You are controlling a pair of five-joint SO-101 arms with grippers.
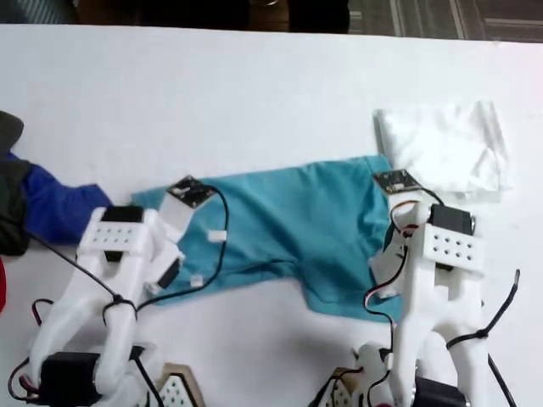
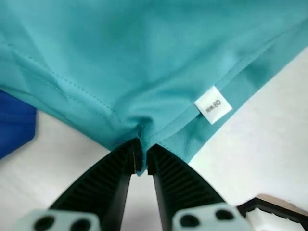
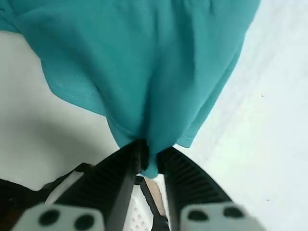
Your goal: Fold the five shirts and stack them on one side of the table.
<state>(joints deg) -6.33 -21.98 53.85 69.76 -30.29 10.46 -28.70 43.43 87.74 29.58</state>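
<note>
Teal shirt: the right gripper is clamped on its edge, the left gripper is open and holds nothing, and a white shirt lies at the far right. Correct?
Not the left gripper: the left wrist view shows it shut on the hem of the teal shirt. The right gripper is clamped on its edge, and the white shirt lies at the far right.

- I count two arms: left arm (image 1: 119,263) and right arm (image 1: 441,254).
- Two grippers, one per arm: left gripper (image 2: 143,155) and right gripper (image 3: 150,156).
- One teal shirt (image 1: 297,229).
- One white shirt (image 1: 441,148).
- One blue shirt (image 1: 55,210).
- One dark cloth (image 1: 10,203) and one red sliver (image 1: 2,288) at the edge; I cannot tell whether they are shirts.
- One table (image 1: 170,93).
- One white label (image 2: 212,104) on the teal hem.
</note>
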